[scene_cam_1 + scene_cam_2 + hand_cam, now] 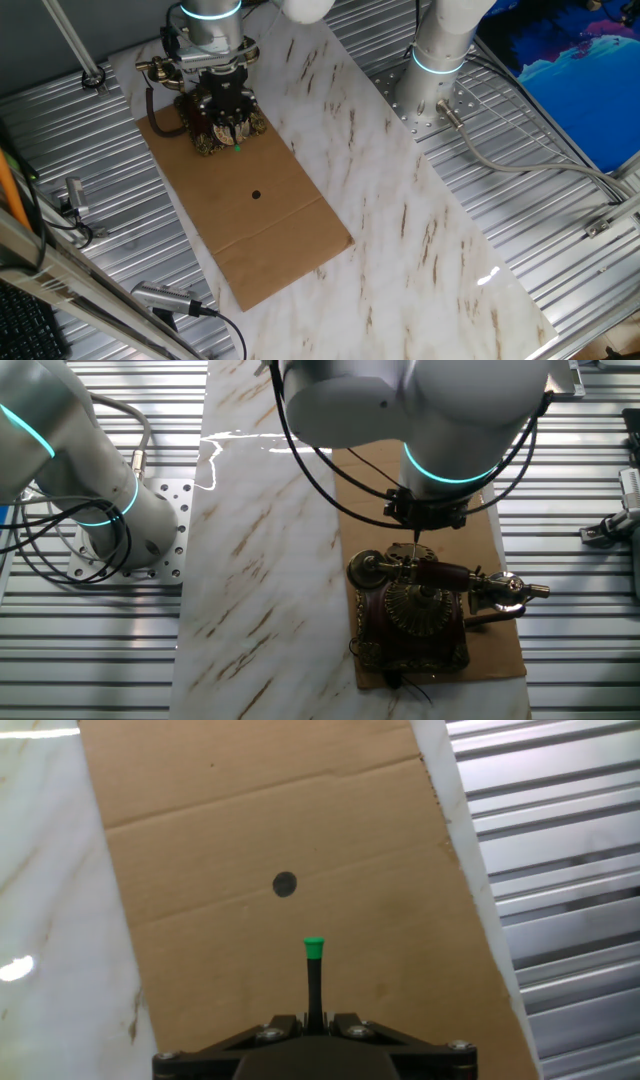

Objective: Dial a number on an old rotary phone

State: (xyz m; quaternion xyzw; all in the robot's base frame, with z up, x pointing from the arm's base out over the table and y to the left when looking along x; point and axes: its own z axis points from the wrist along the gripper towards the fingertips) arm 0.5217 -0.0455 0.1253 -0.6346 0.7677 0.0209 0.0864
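Note:
The old rotary phone (418, 622) stands at one end of a brown cardboard sheet (478, 528). It is dark red-brown with gold trim, and its round gold dial (420, 605) faces up. In one fixed view my hand covers most of the phone (204, 141). My gripper (425, 515) hangs just above the dial, shut on a thin black stick (414, 552) that points down at the dial's edge. In the hand view the gripper (314, 1020) grips the stick (314, 985), whose green tip (313, 946) shows over bare cardboard. The phone is out of that view.
A small black dot (285, 884) marks the cardboard (262, 225), which lies on a white marble-patterned top (400, 230). The arm's base (438, 62) stands at the far side. Ribbed metal (560, 870) surrounds the top, with cables (520, 165) on it.

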